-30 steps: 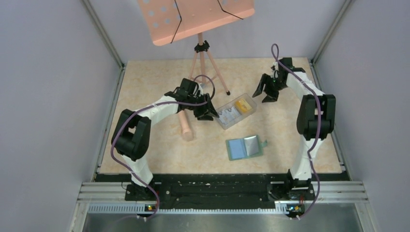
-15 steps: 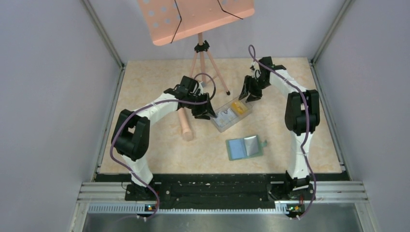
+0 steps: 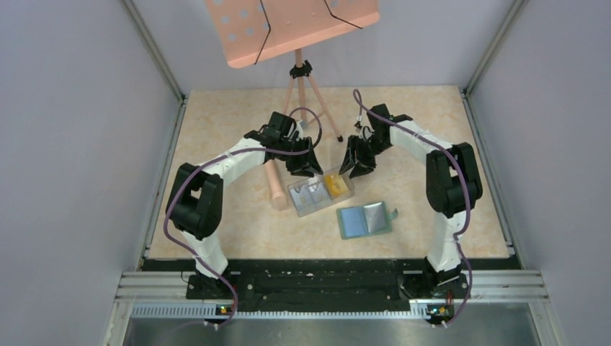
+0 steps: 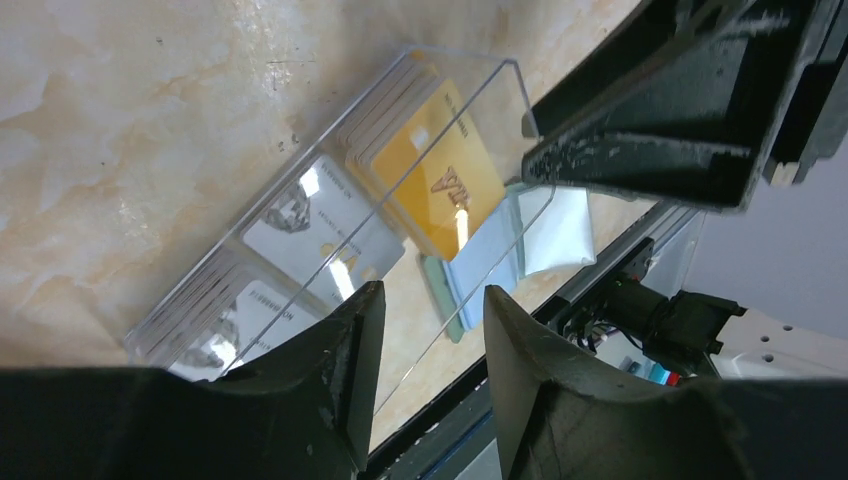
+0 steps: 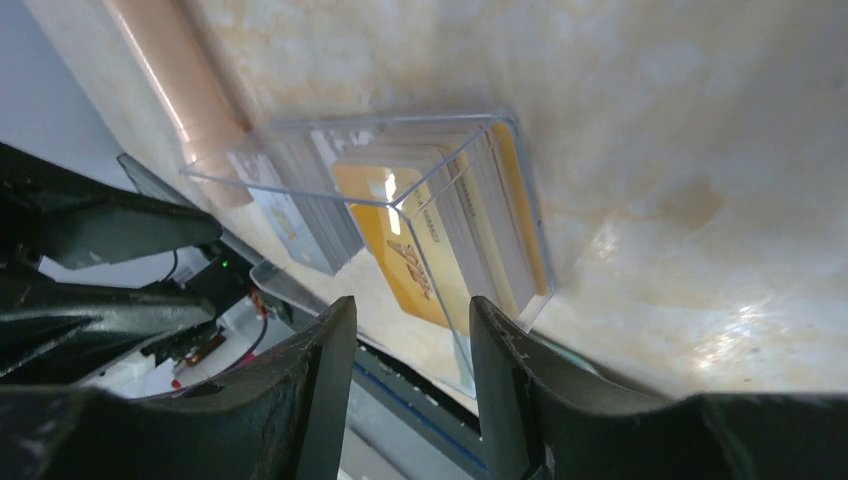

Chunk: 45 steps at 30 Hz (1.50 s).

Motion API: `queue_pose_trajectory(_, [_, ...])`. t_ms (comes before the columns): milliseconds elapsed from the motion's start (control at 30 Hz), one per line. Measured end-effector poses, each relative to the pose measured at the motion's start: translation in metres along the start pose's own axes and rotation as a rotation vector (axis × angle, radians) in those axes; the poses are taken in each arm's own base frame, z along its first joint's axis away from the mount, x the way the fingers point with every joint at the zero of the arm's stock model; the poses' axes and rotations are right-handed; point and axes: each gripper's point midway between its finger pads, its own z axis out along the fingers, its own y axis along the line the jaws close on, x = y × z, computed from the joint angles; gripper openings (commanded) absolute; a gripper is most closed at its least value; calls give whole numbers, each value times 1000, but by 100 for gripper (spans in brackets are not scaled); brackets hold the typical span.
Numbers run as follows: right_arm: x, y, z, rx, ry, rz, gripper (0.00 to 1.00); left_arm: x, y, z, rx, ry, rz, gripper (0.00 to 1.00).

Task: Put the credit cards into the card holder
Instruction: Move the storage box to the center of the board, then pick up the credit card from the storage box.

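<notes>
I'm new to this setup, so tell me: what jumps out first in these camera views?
A clear plastic box packed with credit cards sits mid-table, the left tool and right tool leaning in from either side. Nearer the arms, the green card holder lies open; a pink stand looms behind.

Bright, even light; white glare streaks on the clear plastic box (image 4: 465,62), sheen on the counter (image 5: 730,340) beside it.

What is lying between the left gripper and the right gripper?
The clear box with the credit cards inside lies between the left gripper and right gripper; top and left wrist views show it.
</notes>
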Motion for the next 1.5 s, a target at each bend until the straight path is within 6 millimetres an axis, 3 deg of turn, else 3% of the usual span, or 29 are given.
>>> queue_pose_trajectory(200, [26, 14, 0, -47, 29, 33, 46, 6, -3, 3, 2, 11, -9, 38])
queue_pose_trajectory(433, [30, 15, 0, -59, 21, 42, 46, 39, 13, 6, -48, 62, -47, 33])
queue_pose_trajectory(600, [37, 13, 0, -66, 23, 46, 46, 49, 22, 8, -105, 78, -53, 33])
queue_pose_trajectory(767, [47, 11, 0, -80, 34, 52, 46, 49, 37, 7, -200, 69, -48, 34])
queue_pose_trajectory(867, [53, 9, 0, -86, 40, 61, 46, 37, 40, 10, -247, 56, -34, 34])
queue_pose_trajectory(1067, [62, 12, -1, -112, 49, 71, 46, 15, 34, 18, -274, 61, 2, 36])
queue_pose_trajectory(1233, [62, 12, -1, -122, 39, 69, 39, 16, 30, 22, -244, 73, 8, 36])
queue_pose_trajectory(1500, [66, 9, 4, -133, 42, 82, 26, 57, 34, 34, -198, 125, -88, 36])
